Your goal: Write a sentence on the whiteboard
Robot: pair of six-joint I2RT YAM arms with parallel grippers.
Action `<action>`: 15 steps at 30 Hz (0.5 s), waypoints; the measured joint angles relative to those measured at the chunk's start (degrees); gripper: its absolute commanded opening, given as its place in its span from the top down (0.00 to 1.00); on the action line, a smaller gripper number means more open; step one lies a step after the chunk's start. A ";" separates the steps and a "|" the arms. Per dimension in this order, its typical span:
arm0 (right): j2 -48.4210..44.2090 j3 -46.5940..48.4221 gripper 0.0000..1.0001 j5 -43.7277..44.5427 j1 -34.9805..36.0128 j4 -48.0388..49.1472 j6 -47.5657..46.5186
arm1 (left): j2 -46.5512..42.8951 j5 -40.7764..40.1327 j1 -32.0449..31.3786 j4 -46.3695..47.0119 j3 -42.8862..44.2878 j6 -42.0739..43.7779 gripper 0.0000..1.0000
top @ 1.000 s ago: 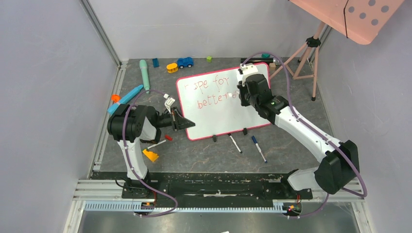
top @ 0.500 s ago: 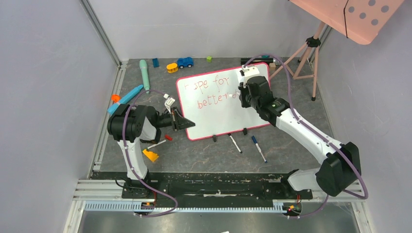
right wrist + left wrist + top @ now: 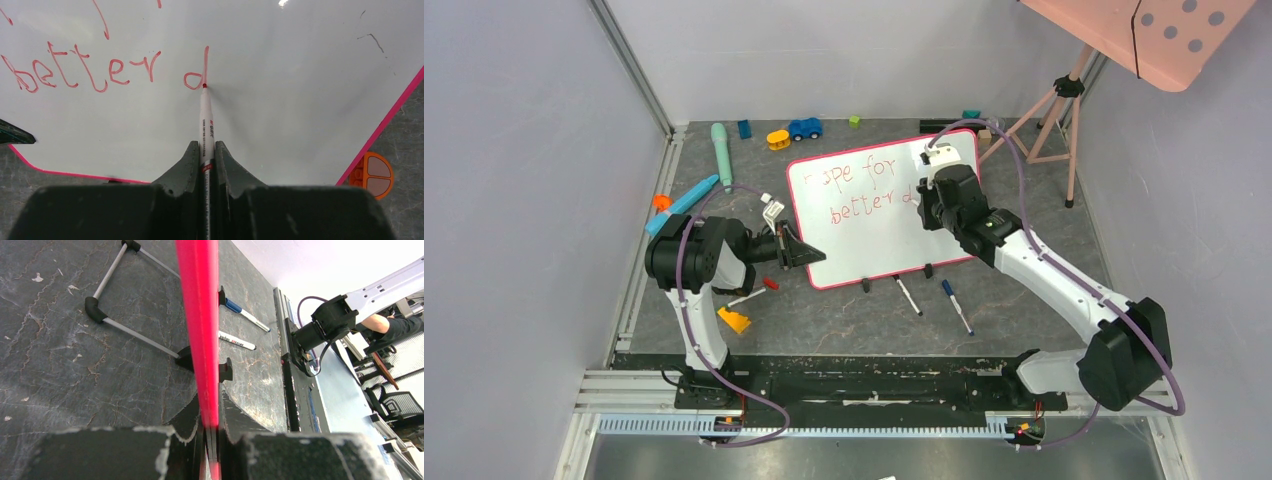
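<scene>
Top view: whiteboard (image 3: 874,245) stands tilted on the table (image 3: 844,320), center of frame, a bit right, with two black feet at its lower edge. The sentence (image 3: 859,188) is in red on the upper half of the board, in two lines. The first reads roughly "hope for" with a faint first letter, the second "better d". Left gripper (image 3: 809,254) is at the board's lower left corner, clamped on its edge. Right gripper (image 3: 927,196) is against the right part of the board, just right of the "d"; what it holds is hidden here. Two loose markers (image 3: 908,296) lie on the table just below the board. A blue toy car (image 3: 804,128) and a teal stick (image 3: 721,150) sit upper left. A pink panel (image 3: 1169,35) on a tripod (image 3: 1052,120) is upper right.

Left wrist view: jaws are closed tight on the board's red frame (image 3: 199,315), seen edge-on and running up the center. A black foot (image 3: 226,371) is just right of the frame. A wire stand (image 3: 132,334) lies left of it on the table, and the loose markers are right of center.

Right wrist view: jaws are clamped on a red marker (image 3: 206,125) pointing up at center. Its tip touches the board at the bottom of the "d" stem, with "better" to the left. The pink board edge crosses lower left and right. An orange round piece (image 3: 372,175) is lower right, past the edge.
</scene>
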 measured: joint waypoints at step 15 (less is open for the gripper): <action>-1.25 0.46 1.00 1.38 -0.70 -3.30 -0.11 | 0.00 0.04 -0.04 0.04 0.00 0.04 0.98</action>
